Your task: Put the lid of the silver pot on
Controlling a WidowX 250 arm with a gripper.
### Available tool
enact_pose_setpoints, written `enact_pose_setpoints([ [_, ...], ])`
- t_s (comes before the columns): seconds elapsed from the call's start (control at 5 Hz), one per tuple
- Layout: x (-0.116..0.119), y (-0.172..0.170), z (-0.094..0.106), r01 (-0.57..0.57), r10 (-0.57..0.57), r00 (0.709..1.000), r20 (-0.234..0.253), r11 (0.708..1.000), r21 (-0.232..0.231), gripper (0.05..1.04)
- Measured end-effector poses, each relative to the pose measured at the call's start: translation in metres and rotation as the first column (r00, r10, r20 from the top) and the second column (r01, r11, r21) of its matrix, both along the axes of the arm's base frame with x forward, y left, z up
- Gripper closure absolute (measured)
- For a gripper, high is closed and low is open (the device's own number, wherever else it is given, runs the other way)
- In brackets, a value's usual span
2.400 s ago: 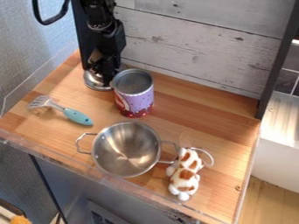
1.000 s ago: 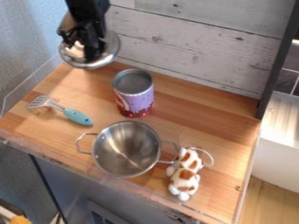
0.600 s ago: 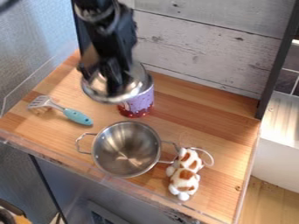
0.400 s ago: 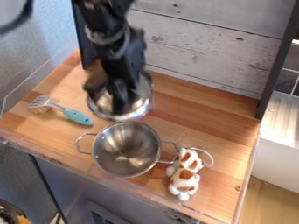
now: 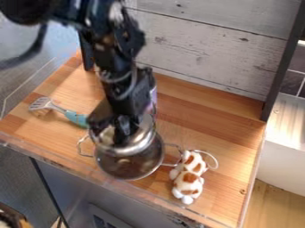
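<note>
While the spatula (image 5: 42,104) lies left of the gripper (image 5: 122,136) as I look, the gripper has the lid (image 5: 140,140) in its grasp, hanging just beneath it. Under both sits the pot (image 5: 129,167), the lid hiding its far rim but its near part uncovered. A sliver of can (image 5: 154,96) peeks out behind the gripper, and the toy (image 5: 189,178) lies to its right, beside the pot.

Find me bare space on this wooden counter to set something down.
The widest lies between the plank wall and the plush toy; a smaller one, behind the spatula. It's crowded at the pot, with the lid and hand over it.
</note>
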State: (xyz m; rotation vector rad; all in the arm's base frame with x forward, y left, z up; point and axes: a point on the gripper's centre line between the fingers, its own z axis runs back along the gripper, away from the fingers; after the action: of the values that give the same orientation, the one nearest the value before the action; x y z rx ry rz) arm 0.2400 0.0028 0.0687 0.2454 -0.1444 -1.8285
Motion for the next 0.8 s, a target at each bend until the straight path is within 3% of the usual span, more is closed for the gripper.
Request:
enact_pose_setpoints([
  [0.4, -0.0149, -0.0153, -0.0189, 0.082, -0.082, 0.996, -0.044, 0.997, -0.012, 0.812],
  [0.6, -0.0137, -0.0159, -0.0191, 0.086, -0.087, 0.995, -0.039, 0.996, -0.014, 0.812],
  [0.8, -0.0118, -0.0157, -0.0193, 0.095, -0.096, 0.994, -0.051, 0.995, -0.022, 0.749],
])
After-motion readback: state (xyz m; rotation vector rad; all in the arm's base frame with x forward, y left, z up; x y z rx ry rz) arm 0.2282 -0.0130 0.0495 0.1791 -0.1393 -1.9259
